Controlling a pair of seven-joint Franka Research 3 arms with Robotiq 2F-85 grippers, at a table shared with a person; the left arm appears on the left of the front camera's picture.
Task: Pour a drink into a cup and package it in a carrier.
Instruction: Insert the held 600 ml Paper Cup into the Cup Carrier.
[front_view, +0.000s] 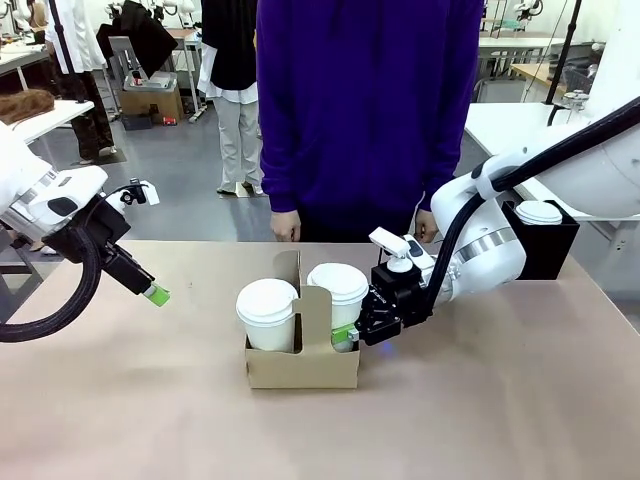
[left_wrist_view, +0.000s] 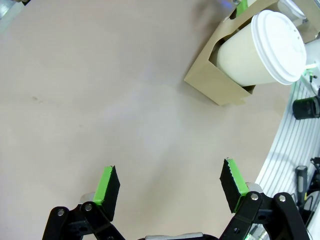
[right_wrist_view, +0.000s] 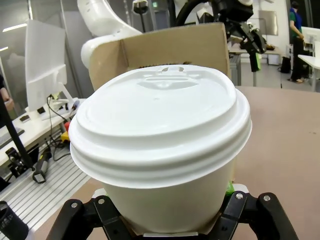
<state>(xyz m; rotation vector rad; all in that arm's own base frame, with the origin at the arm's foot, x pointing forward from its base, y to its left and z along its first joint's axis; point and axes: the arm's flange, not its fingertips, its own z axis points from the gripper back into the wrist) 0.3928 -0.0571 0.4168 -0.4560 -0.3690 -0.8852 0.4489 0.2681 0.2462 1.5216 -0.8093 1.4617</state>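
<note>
Two lidded cups stand in the carrier (front_view: 300, 365) at mid-table. The right gripper (front_view: 352, 335) is pinching the right-hand cup (front_view: 338, 292), seated in its slot; release remains. The left gripper (front_view: 152, 292) hangs spread, well left, holding nothing.

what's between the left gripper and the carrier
Only bare table: in the front view nothing lies between the left gripper and the carrier.
</note>
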